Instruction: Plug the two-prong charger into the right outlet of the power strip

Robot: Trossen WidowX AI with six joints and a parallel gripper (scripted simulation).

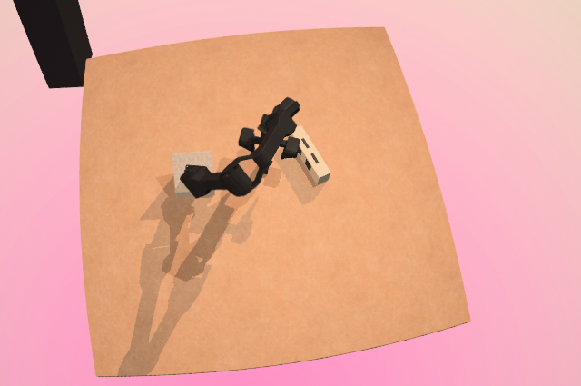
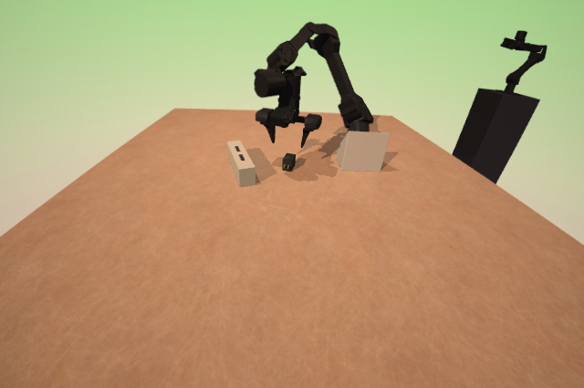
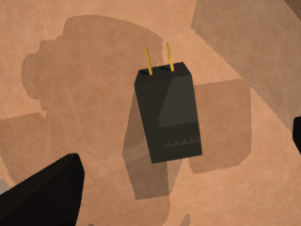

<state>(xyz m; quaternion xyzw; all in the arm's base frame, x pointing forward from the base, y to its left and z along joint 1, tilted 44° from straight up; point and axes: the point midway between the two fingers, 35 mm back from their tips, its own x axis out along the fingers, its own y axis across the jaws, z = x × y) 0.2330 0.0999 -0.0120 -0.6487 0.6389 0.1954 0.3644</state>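
Note:
The black charger lies on the table. Its two gold prongs point to the top of the wrist view and toward the exterior camera. The cream power strip lies beside it, with two dark slots on its top face and dark marks on one long side. My gripper is open and empty, pointing down above the charger, with the charger between the fingers as seen from the wrist. The charger is hidden under the arm in the top view. The strip is out of the wrist view.
The arm's pale base block stands on the table, on the other side of the charger from the strip. A tall black pedestal stands by the table edge, with a small dark arm on top in the exterior view.

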